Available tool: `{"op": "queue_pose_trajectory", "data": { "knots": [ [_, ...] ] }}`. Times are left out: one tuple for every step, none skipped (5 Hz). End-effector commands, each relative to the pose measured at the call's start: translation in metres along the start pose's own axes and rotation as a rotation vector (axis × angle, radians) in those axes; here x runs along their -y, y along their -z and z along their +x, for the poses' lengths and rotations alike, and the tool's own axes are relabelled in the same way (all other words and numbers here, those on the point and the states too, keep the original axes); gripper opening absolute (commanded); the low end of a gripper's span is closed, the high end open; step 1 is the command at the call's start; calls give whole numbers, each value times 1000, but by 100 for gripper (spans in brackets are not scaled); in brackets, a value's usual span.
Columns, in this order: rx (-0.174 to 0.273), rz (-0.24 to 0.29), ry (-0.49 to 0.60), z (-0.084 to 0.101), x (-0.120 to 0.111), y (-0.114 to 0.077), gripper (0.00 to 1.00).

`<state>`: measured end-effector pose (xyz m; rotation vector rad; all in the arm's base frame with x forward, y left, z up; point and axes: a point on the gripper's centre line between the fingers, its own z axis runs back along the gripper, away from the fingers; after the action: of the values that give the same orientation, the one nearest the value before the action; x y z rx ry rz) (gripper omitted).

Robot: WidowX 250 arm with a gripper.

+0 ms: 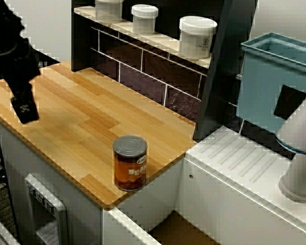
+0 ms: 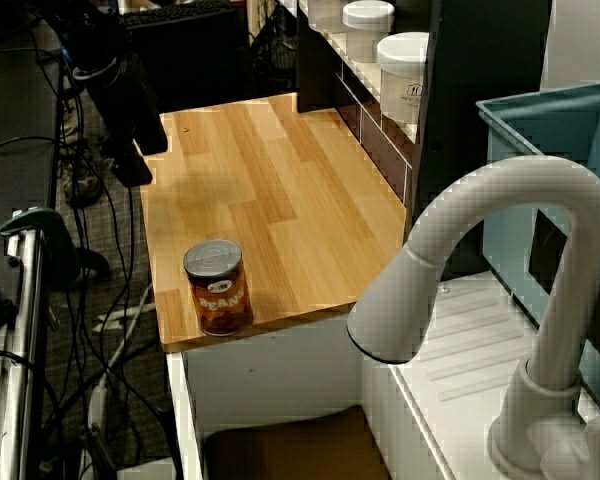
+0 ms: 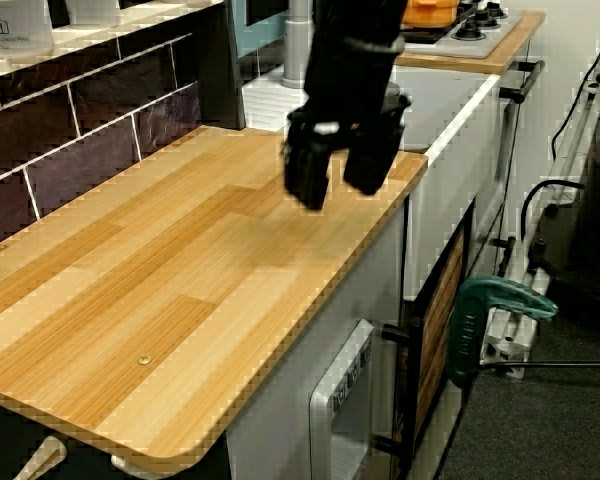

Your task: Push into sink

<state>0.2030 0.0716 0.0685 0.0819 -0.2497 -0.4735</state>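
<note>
A brown bean can (image 1: 130,163) stands upright near the wooden counter's corner, close to the edge that drops to the sink (image 1: 181,232). Only a strip of the sink's brown floor and white wall shows. The view over the faucet shows the can (image 2: 218,290) just above the sink (image 2: 280,445). My black gripper (image 1: 23,107) hovers over the counter's far left end, well away from the can. In the view along the counter the gripper (image 3: 338,175) hangs open with nothing between its fingers (image 3: 305,182), and it hides the can.
A white faucet (image 2: 500,250) arches over the sink's right side, beside a ribbed drainboard (image 1: 245,158). A light-blue bin (image 1: 275,87) stands behind it. White jars (image 1: 196,35) line a shelf above the dark tiled back wall. A green clamp (image 3: 490,310) hangs below the counter.
</note>
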Motion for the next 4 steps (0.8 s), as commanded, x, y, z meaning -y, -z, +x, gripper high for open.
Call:
{"op": "queue_pose_trajectory", "data": {
  "knots": [
    [-33,22,-31,18,31,-21,100],
    [-110,95,-209,22,40,-13,100],
    [-111,105,-198,22,51,-8,100],
    [-110,103,-165,28,70,-7,100]
  ]
}}
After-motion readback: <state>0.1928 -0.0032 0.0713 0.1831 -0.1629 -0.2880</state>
